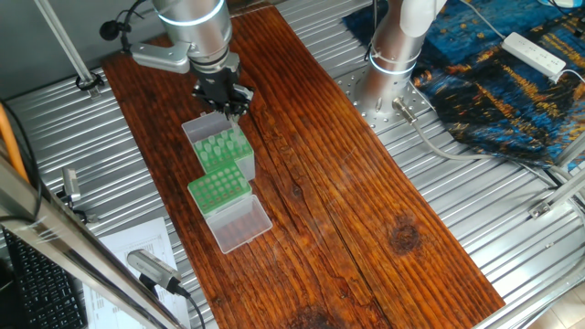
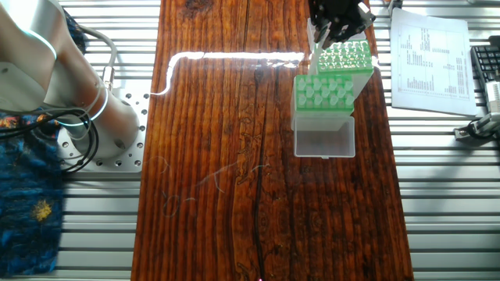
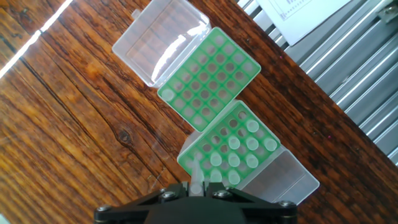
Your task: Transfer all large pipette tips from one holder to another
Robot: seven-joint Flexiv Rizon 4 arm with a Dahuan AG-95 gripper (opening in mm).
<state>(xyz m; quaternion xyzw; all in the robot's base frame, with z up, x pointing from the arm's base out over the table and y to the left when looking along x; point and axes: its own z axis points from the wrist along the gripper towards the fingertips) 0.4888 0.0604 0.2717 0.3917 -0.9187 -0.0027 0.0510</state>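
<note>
Green racks sit end to end on the wooden table (image 1: 366,201), each with a clear lid folded open. In one fixed view the gripper (image 1: 230,102) hangs above the far rack (image 1: 222,149), where the tips (image 1: 223,143) stand.

From the other fixed view a single tip (image 2: 313,61) hangs from the fingers beside the far rack's corner, above the near rack (image 2: 326,92).

Hand view: the fingers pinch one pale tip (image 3: 196,180) at its top, just over the far rack's edge. About ten tips (image 3: 242,152) fill that rack; the near rack (image 3: 208,78) holds one in a corner hole.
</note>
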